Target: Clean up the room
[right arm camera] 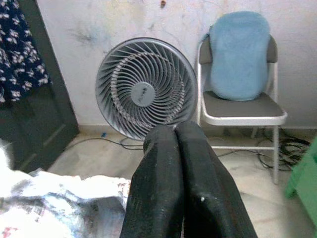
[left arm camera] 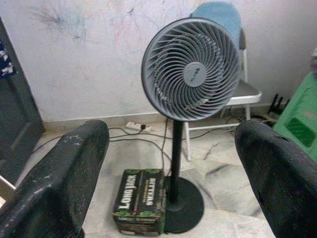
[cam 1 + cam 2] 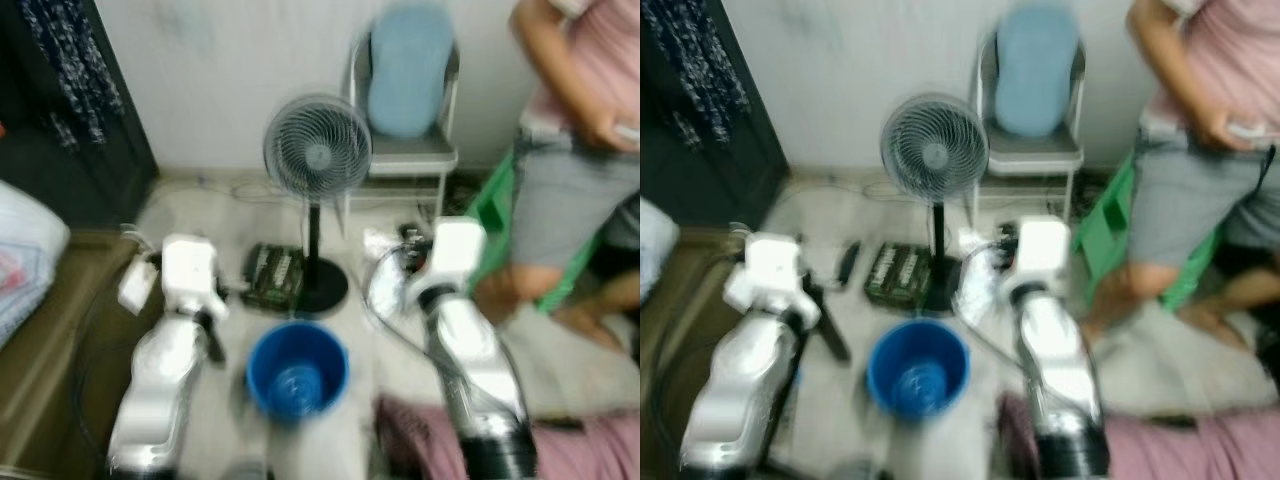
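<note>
Facing a round blue plastic bucket [image 3: 297, 372] on the floor, the left gripper [image 2: 168, 163] is held wide, the right gripper [image 1: 178, 148] pressed closed on crumpled white paper [image 1: 59, 203]; release is best centred above the bucket.

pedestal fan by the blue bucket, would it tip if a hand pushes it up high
Probably. The pedestal fan carries a big round head on one thin pole over a smallish round base, so it looks top-heavy. A push low on the pole would more likely slide it. The green box against its base may block sliding that way.
</note>
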Available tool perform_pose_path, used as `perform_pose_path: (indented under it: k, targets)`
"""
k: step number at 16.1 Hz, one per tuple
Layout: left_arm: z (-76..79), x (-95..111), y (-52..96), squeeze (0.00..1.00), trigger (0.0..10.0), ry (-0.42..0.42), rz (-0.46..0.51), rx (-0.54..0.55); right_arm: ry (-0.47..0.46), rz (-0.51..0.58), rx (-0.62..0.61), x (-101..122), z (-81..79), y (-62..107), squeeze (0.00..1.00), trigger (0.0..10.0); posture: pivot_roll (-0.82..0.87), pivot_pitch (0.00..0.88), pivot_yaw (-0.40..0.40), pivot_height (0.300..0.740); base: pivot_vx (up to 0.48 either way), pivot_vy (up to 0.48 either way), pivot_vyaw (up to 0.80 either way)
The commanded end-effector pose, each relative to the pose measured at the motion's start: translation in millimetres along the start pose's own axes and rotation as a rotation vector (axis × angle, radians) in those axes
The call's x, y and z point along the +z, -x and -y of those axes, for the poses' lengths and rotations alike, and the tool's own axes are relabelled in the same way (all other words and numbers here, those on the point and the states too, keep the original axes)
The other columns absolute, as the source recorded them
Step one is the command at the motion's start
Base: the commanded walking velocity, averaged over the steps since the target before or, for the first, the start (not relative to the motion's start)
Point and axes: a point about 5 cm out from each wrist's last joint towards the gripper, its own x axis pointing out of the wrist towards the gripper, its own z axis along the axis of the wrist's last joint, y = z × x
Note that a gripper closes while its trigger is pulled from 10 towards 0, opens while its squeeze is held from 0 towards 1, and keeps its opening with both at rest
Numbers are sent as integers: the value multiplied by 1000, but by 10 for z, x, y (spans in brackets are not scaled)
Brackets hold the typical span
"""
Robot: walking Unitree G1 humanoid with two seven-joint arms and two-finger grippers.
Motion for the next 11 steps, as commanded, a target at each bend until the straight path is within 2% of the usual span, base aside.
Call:
perform_pose_path:
  k: [1, 3, 5, 9, 11]
  targets:
    - [53, 19, -17, 0, 10000, -1, 7, -15, 19, 7, -22, 21, 80, 16, 0, 10000, 10, 0, 3, 740, 0, 0, 800]
    - [60, 27, -14, 0, 10000, 4, 12, -28, 19, 7, -24, 20, 79, 15, 0, 10000, 9, 0, 2, 740, 0, 0, 800]
    - [74, 40, -9, 0, 10000, 9, 20, -43, 20, 8, -28, 19, 82, 11, 0, 10000, 9, 0, 2, 740, 0, 0, 0]
    - [83, 32, -5, 0, 10000, 10, 13, -43, 27, 9, -25, 21, 84, 11, 0, 10000, 9, 0, 2, 740, 282, 0, 0]
    - [73, 24, -13, 0, 10000, 4, 7, -33, 33, 9, -24, 19, 79, 8, 0, 10000, 9, 0, 2, 740, 0, 0, 800]
